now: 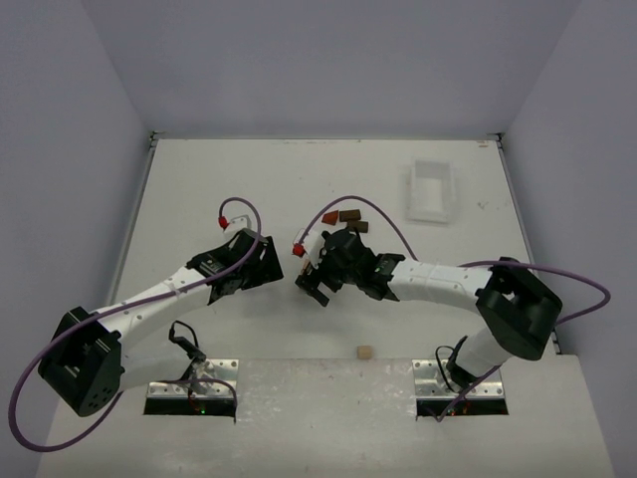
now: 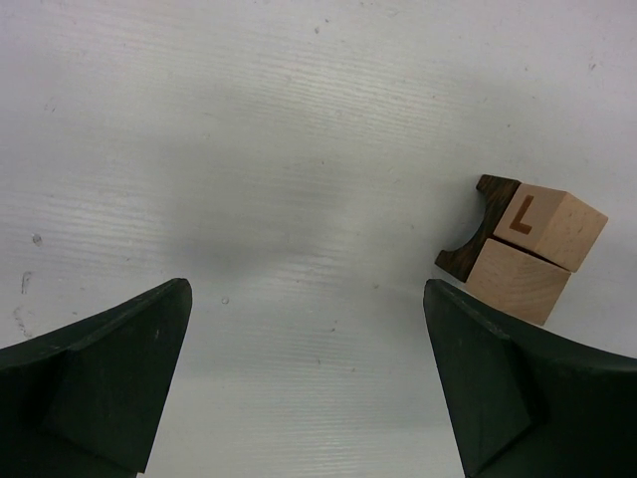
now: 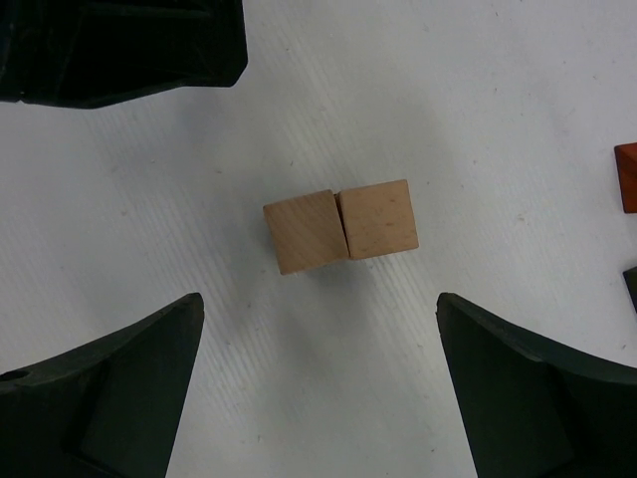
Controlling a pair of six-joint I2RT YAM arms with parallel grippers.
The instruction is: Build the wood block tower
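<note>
Light tan wood: two cubes [image 3: 340, 231] touching side by side on top of an arch piece, ahead of the right gripper [image 3: 318, 388], fingers spread, holding nothing. Left wrist view shows the dark brown arch piece [image 2: 476, 239] under them; from the right wrist it is hidden. Left gripper [image 2: 304, 393] spread wide, cubes off to its right. Reddish block [image 3: 627, 177] cut off at frame edge. Overhead, the right arm covers the cubes.

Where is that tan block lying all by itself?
In the top view, the tan block lies at the near edge of the table, between the left arm base and the right arm base, nearer the right.
</note>
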